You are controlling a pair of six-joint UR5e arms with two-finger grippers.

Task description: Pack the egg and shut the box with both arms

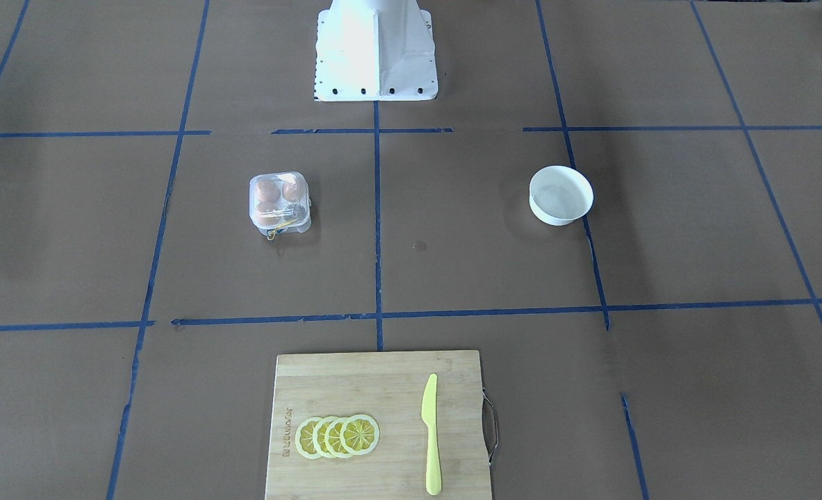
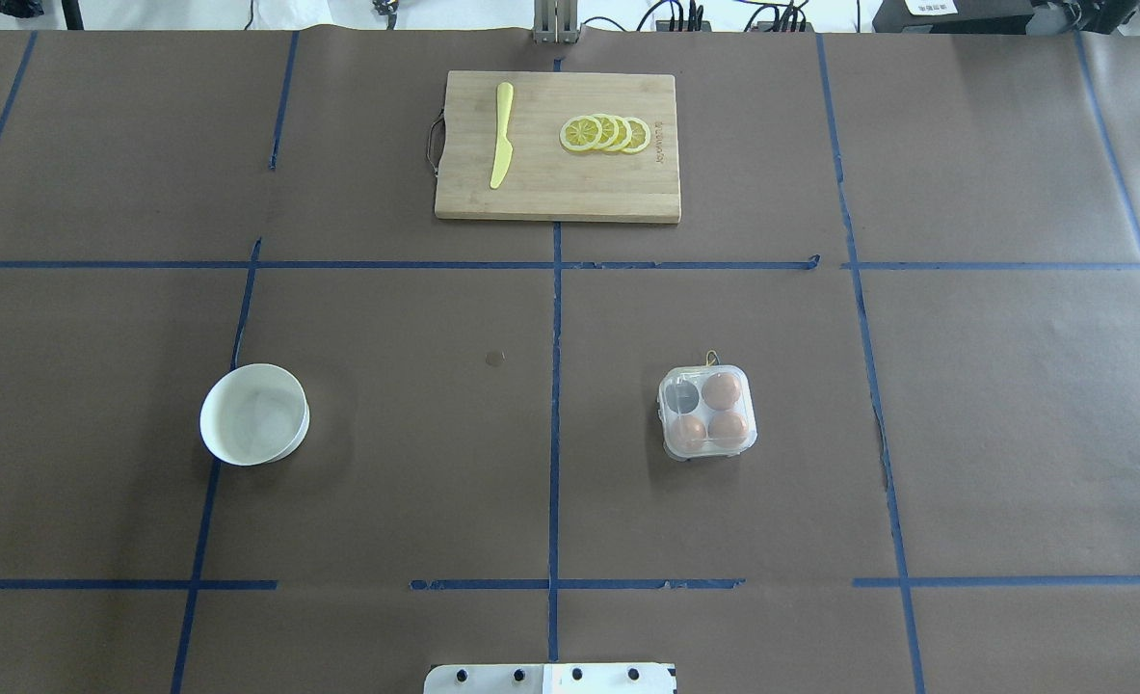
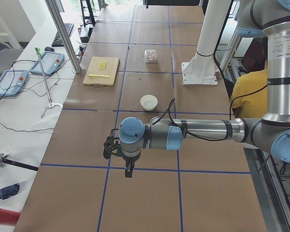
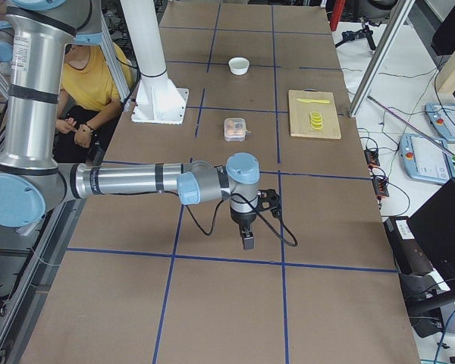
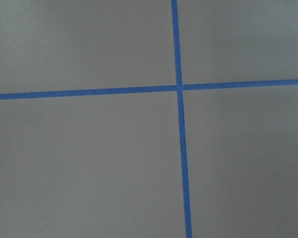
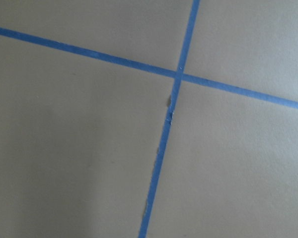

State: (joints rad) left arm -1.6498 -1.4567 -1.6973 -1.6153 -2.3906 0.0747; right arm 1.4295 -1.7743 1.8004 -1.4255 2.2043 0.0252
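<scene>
The clear box (image 2: 707, 413) stands on the table's right half with its lid down; it also shows in the front view (image 1: 279, 202). Three orange-brown eggs sit inside it, one of them the egg (image 2: 722, 390) in a far cell; the fourth cell looks dark and empty. Both arms are far from the box, out over the table ends. The left gripper (image 3: 129, 171) shows only in the exterior left view and the right gripper (image 4: 247, 240) only in the exterior right view, each pointing down over bare paper. I cannot tell whether either is open or shut. The wrist views show only brown paper and blue tape.
A white bowl (image 2: 253, 414) stands on the left half and looks empty. A wooden cutting board (image 2: 558, 183) at the far middle holds a yellow knife (image 2: 502, 135) and lemon slices (image 2: 605, 133). The white pedestal (image 1: 376, 48) stands at the near edge.
</scene>
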